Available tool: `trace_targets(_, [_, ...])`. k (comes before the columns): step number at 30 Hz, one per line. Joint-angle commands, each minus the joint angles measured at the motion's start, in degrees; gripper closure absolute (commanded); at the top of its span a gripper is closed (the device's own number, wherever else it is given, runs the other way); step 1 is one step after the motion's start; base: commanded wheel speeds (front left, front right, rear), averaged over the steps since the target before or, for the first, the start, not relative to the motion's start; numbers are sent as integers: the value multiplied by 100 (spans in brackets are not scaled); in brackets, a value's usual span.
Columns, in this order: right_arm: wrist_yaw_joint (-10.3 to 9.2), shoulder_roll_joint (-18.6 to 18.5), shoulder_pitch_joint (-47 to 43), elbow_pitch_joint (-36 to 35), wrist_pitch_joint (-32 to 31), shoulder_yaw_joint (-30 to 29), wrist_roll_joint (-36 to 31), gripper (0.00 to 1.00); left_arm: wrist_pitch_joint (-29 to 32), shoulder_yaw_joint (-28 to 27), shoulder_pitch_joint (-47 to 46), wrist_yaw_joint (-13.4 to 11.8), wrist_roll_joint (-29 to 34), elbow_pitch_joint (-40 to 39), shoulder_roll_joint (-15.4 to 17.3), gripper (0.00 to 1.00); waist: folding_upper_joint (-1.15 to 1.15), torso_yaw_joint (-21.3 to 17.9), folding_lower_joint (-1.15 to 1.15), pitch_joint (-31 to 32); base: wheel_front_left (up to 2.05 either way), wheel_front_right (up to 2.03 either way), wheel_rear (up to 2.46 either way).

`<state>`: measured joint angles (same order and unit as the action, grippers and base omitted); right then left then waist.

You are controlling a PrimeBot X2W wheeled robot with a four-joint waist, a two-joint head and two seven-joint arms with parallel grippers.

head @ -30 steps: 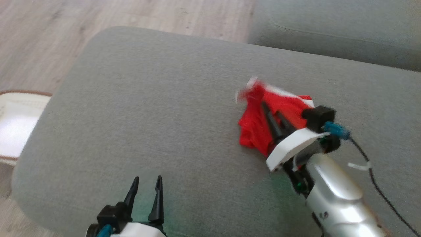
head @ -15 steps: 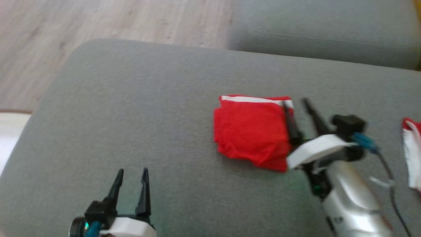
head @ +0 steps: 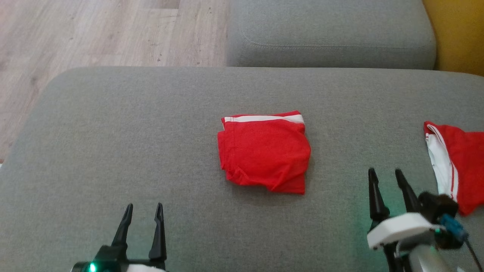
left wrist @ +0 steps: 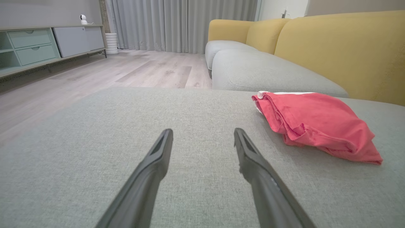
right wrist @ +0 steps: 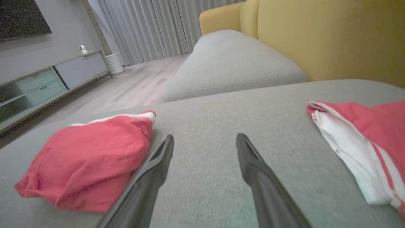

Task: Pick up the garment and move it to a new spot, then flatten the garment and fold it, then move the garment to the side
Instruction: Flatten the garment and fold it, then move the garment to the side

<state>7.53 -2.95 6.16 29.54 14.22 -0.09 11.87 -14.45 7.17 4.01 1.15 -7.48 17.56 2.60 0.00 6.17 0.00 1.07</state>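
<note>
Both sides open-handed, with the folded red garment (head: pixel 264 151) ahead and to the left of the right gripper (head: pixel 385 172).
Starting at the right gripper: spread to full width, gripping nothing, sitting just right of the garment and nearer the robot; probably the closer arm for the shift to the side. Over at the left gripper (head: pixel 144 206): equally wide, equally empty, left of the garment and nearer the robot, a little further off. As for the garment itself: lying flat about midway across the grey cushion (head: pixel 132 124), nearly square, no clear long axis, white-striped band along its far edge running side to side. Right of the garment, well apart: a second red-and-white garment (head: pixel 457 158), loosely spread. Beyond the garment: a further grey cushion (head: pixel 329 34), a yellow backrest (head: pixel 457 34), and pale wood floor (head: pixel 94 30) off to the far left.
</note>
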Motion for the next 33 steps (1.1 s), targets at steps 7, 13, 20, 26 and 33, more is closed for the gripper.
trace_targets(7, [-4, 7, -164, -231, 77, 144, 35, 0, -55, -115, -96, -64, -31, -268, 28, 0, 0, -107, 0, -29, 0, 0, 0])
trace_targets(13, [-4, 7, 156, 56, 77, 511, 214, 0, -55, 114, -220, -10, -88, -232, 28, 0, 0, 108, 0, -179, 0, 0, 0])
trace_targets(20, [-4, 7, 1363, 938, -120, 1134, 622, 0, -55, 503, -377, 69, -121, -176, 28, 0, 0, 713, 0, -480, 0, 0, 0])
trace_targets(26, [-4, 7, 1990, 2187, -374, 790, 338, 0, -55, 767, -478, 112, -155, -119, 28, 0, 0, 1190, 0, -701, 0, 0, 0])
trace_targets(33, [-4, 7, 2264, 2956, -181, 869, 499, 100, -55, 766, -500, 67, -206, -133, 28, 0, 0, 1145, 0, -808, 0, 0, 0])
